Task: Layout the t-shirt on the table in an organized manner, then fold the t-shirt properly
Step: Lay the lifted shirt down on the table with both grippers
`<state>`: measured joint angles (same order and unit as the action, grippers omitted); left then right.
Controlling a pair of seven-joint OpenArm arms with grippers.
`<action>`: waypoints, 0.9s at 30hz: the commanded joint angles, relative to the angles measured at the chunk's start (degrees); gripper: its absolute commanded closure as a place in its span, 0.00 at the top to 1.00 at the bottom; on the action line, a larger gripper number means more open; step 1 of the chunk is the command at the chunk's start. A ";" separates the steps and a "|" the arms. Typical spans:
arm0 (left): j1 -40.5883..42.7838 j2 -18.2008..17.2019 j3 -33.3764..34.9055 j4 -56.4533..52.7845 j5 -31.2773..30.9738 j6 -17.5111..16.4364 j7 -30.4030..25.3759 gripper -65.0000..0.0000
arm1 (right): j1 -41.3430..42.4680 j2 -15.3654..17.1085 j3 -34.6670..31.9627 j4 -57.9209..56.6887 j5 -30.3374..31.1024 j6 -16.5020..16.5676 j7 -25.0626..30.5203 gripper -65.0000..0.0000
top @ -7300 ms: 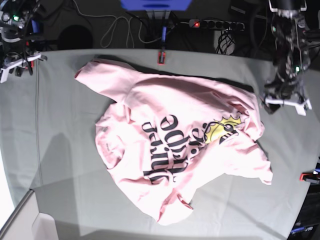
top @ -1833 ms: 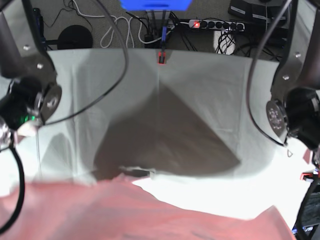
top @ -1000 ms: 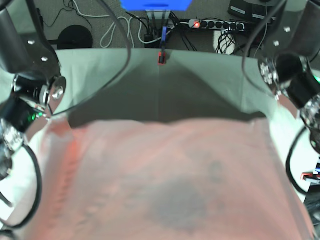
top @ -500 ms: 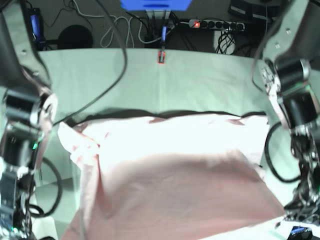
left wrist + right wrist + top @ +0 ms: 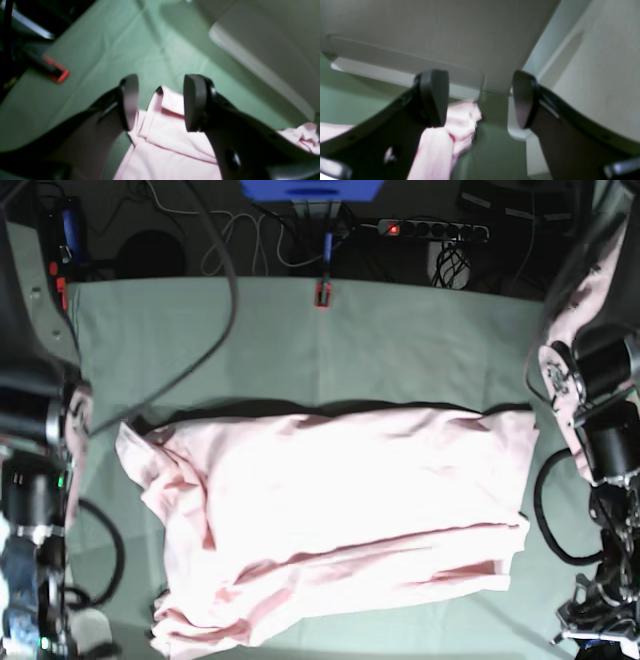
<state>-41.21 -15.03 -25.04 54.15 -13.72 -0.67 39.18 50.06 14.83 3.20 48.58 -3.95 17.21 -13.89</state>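
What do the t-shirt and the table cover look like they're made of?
T-shirt: soft, matte pink knit, likely cotton; it drapes in loose folds and bunches at its edges. Table cover: thin, matte grey-green woven cloth, judging by its straight creases and the red clamp pinning its far edge.

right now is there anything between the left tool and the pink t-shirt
Nothing visible. The left tool is open, and a folded edge of the pale pink cotton t-shirt lies directly between and below its fingers, on the grey-green cloth table.

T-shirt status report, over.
Both end effectors open, left, right. T-shirt released, plain side up, wrinkled on the table. Nothing obstructing.
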 commanded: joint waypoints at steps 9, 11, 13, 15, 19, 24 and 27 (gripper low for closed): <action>20.60 -0.31 -0.59 22.29 -1.45 0.10 2.62 0.44 | -18.63 2.18 0.62 24.17 0.56 -0.38 1.54 0.62; 26.49 0.83 -2.96 27.12 -4.26 0.10 2.98 0.45 | -24.09 1.57 2.73 28.92 0.56 -0.47 1.54 0.62; 31.67 2.67 -5.25 30.38 -6.28 0.10 3.06 0.49 | -28.04 -0.90 5.90 31.82 0.56 -0.47 1.54 0.62; 36.24 4.17 -6.83 32.49 -7.60 0.10 3.15 0.56 | -31.73 -3.62 10.12 35.16 0.56 -0.47 1.54 0.62; 43.72 6.46 -7.89 34.07 -7.69 -0.26 2.54 0.69 | -39.82 -8.54 16.80 41.05 0.56 -0.38 1.54 0.62; 45.21 6.72 -7.53 30.03 -7.43 -0.26 -0.19 0.72 | -48.35 -11.53 19.61 45.36 0.74 -0.38 1.63 0.62; 43.63 6.63 -7.36 24.49 -7.34 -0.26 -4.67 0.72 | -52.92 -12.32 19.61 47.64 0.74 -0.38 1.63 0.62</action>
<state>3.22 -7.66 -32.29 77.34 -20.82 -0.71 35.20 -3.62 2.04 22.68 95.04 -3.99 17.21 -13.93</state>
